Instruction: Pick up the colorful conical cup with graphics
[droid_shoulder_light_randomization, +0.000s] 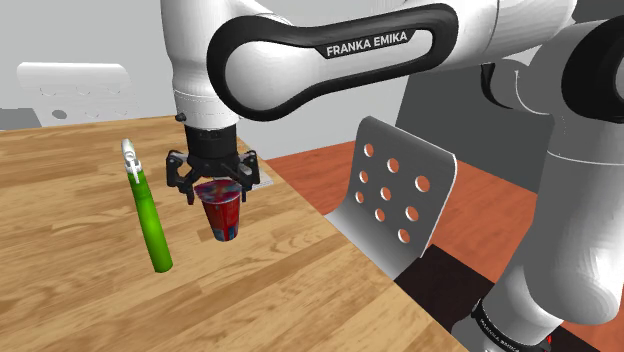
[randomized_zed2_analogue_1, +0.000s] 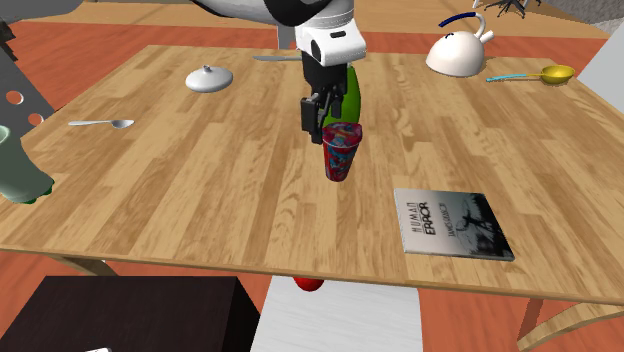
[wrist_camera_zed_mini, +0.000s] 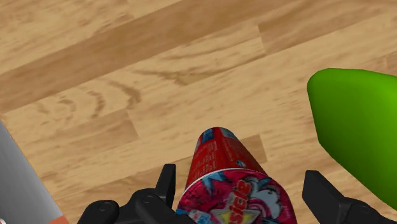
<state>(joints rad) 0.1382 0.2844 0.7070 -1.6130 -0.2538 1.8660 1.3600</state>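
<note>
Straddles the rim of the colorful conical cup (droid_shoulder_light_randomization: 221, 212), upright and narrow end down near the middle of the tabletop (randomized_zed2_analogue_1: 200, 190) beside a green bottle (droid_shoulder_light_randomization: 150, 225), with the claw (droid_shoulder_light_randomization: 217, 193) spread, fingers (wrist_camera_zed_mini: 167, 183) seemingly not yet pressing, ready to close across its widest part.

Recorded as legible: "FRANKA EMIKA" in white capitals on the black link of the arm (droid_shoulder_light_randomization: 365, 45); "HUMAN ERROR" on the grey cover of the book (randomized_zed2_analogue_1: 452, 224); red lettering on the cup (wrist_camera_zed_mini: 238, 191), only partly readable.
</note>
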